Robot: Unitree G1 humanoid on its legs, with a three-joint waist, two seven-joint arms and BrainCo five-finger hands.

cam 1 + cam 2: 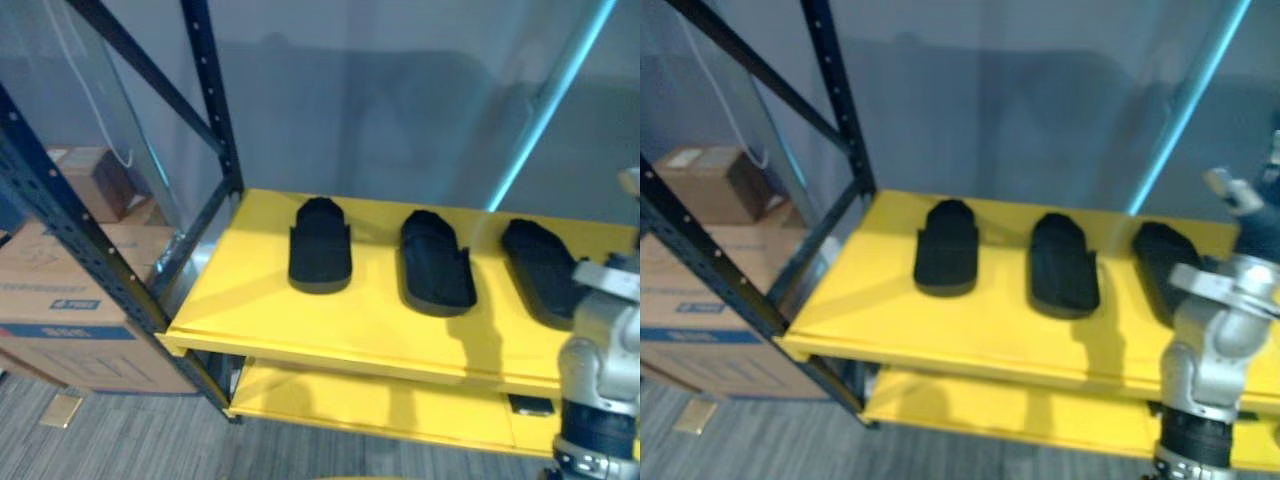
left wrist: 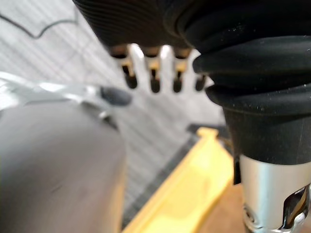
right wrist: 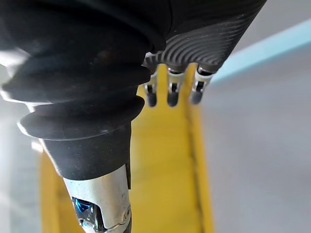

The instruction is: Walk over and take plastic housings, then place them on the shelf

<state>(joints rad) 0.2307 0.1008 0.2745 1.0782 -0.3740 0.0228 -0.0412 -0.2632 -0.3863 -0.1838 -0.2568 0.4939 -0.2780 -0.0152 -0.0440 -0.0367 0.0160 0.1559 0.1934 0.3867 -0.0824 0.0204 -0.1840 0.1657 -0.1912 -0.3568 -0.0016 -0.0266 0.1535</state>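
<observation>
Three black plastic housings lie side by side on the yellow shelf [image 1: 250,310]: the left one [image 1: 320,246], the middle one [image 1: 436,263] and the right one [image 1: 543,268]. My right arm rises at the right edge, in front of the right housing and hiding part of it. In the right wrist view my right hand [image 3: 170,92] hangs above the yellow surface, open with straight fingers and nothing in it. My left hand [image 2: 154,80] shows in the left wrist view over grey floor beside a yellow edge [image 2: 187,194], open and holding nothing.
Dark blue rack uprights [image 1: 213,100] and a diagonal brace [image 1: 75,235] frame the shelf's left side. Cardboard boxes [image 1: 70,300] stand on the floor at left. A lower yellow shelf [image 1: 380,405] carries a small black item [image 1: 530,405]. A grey wall stands behind.
</observation>
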